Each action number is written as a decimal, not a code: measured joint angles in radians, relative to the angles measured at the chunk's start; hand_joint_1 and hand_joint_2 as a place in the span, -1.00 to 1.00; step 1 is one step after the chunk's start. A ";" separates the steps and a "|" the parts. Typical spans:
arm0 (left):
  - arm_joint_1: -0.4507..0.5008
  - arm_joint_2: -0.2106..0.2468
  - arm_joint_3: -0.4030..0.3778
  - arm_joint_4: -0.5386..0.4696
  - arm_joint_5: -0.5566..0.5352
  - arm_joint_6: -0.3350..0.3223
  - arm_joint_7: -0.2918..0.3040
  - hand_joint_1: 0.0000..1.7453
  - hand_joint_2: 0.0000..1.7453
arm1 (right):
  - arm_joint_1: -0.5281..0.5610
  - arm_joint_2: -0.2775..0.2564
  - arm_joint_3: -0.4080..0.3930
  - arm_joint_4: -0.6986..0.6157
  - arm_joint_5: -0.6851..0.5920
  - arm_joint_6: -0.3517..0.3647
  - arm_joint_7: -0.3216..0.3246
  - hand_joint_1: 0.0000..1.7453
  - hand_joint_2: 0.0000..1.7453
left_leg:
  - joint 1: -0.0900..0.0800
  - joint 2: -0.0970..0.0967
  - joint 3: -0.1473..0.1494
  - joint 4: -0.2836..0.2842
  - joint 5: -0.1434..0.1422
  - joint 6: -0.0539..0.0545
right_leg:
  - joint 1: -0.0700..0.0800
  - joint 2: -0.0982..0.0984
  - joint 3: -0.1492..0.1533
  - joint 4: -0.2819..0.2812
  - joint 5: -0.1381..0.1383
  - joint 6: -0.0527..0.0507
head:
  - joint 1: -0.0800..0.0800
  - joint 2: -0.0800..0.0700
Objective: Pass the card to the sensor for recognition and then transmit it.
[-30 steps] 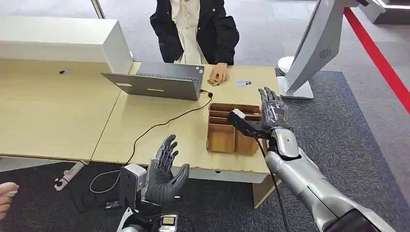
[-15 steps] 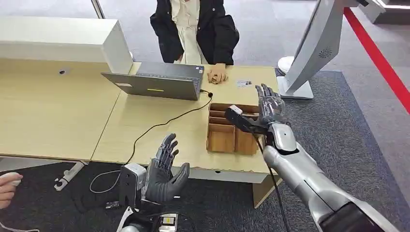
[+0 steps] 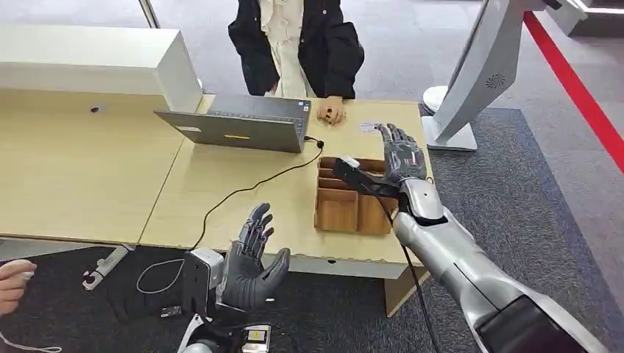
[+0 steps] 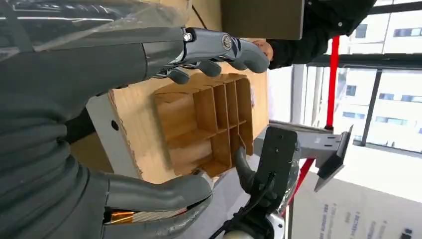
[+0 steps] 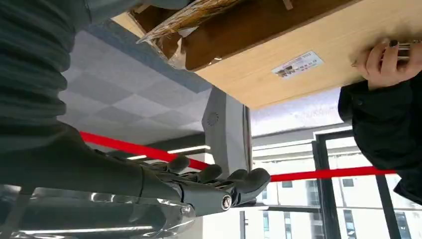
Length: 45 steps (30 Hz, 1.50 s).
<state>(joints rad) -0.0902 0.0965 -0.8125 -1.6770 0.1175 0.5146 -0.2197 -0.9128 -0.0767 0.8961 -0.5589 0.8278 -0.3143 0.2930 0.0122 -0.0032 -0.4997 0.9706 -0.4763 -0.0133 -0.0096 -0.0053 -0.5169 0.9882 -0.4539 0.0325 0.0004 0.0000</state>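
Above far corner of light wooden desk, right hand extended flat, fingers spread, holding nothing, reaching toward small white printed card lying beside person's resting hand. Brown compartmented wooden tray directly beneath wrist. Left hand idle, fingers apart, empty, off desk's near edge, presumably clear of reach.

The light wooden table carries a brown wooden divided tray, a grey laptop and, at one o'clock from the tray, a small white card with dark print. The dark grey right hand sits on a silver arm. The carpet is dark grey, with a red barrier belt stretched above it at two o'clock.
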 joint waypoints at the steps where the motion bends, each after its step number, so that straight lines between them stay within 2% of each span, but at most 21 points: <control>1: -0.001 0.000 0.000 0.000 0.001 -0.003 0.000 -1.00 1.00 | -0.001 0.001 0.001 0.004 0.000 0.000 0.000 -1.00 1.00 | 0.000 0.000 0.000 0.000 0.000 0.000 | 0.000 0.000 0.000 0.000 0.000 0.000 | 0.000 0.000; 24: -0.002 0.000 0.000 0.000 -0.003 -0.005 0.007 -1.00 1.00 | -0.006 0.008 0.004 0.065 -0.007 0.011 0.000 -1.00 1.00 | 0.000 0.000 0.000 0.000 0.000 0.000 | 0.000 0.000 0.000 0.000 0.000 0.000 | 0.000 0.000; 25: -0.002 0.000 0.000 0.000 -0.004 -0.005 0.007 -1.00 1.00 | -0.006 0.008 0.004 0.066 -0.007 0.011 0.000 -0.56 1.00 | 0.000 0.000 0.000 0.000 0.000 0.000 | 0.000 0.000 0.000 0.000 0.000 0.000 | 0.000 0.000; 26: -0.002 0.000 0.000 0.000 -0.004 -0.005 0.008 -1.00 1.00 | -0.006 0.008 0.004 0.067 -0.007 0.011 0.000 -0.56 1.00 | 0.000 0.000 0.000 0.000 0.000 0.000 | 0.000 0.000 0.000 0.000 0.000 0.000 | 0.000 0.000; 27: -0.002 0.000 0.000 0.000 -0.004 -0.005 0.008 -1.00 1.00 | -0.006 0.008 0.004 0.069 -0.008 0.010 -0.001 1.00 1.00 | 0.000 0.000 0.000 0.000 0.000 0.000 | 0.000 0.000 0.000 0.000 0.000 0.000 | 0.000 0.000; 40: -0.003 0.000 0.000 0.000 -0.006 -0.004 0.010 -1.00 1.00 | -0.007 0.008 0.004 0.086 -0.019 0.013 -0.011 1.00 1.00 | 0.000 0.000 0.000 0.000 0.000 0.000 | 0.000 0.000 0.000 0.000 0.000 0.000 | 0.000 0.000; 45: -0.003 0.000 0.000 0.000 -0.009 0.016 0.006 -1.00 1.00 | -0.007 0.008 0.004 0.089 -0.027 0.010 -0.018 1.00 1.00 | 0.000 0.000 0.000 0.000 0.000 0.000 | 0.000 0.000 0.000 0.000 0.000 0.000 | 0.000 0.000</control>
<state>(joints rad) -0.0932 0.0965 -0.8125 -1.6773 0.1087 0.5310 -0.2132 -0.9197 -0.0687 0.9003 -0.4696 0.8004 -0.3040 0.2747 0.0123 -0.0032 -0.4996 0.9707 -0.4763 -0.0133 -0.0097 -0.0053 -0.5168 0.9882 -0.4537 0.0327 0.0004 0.0000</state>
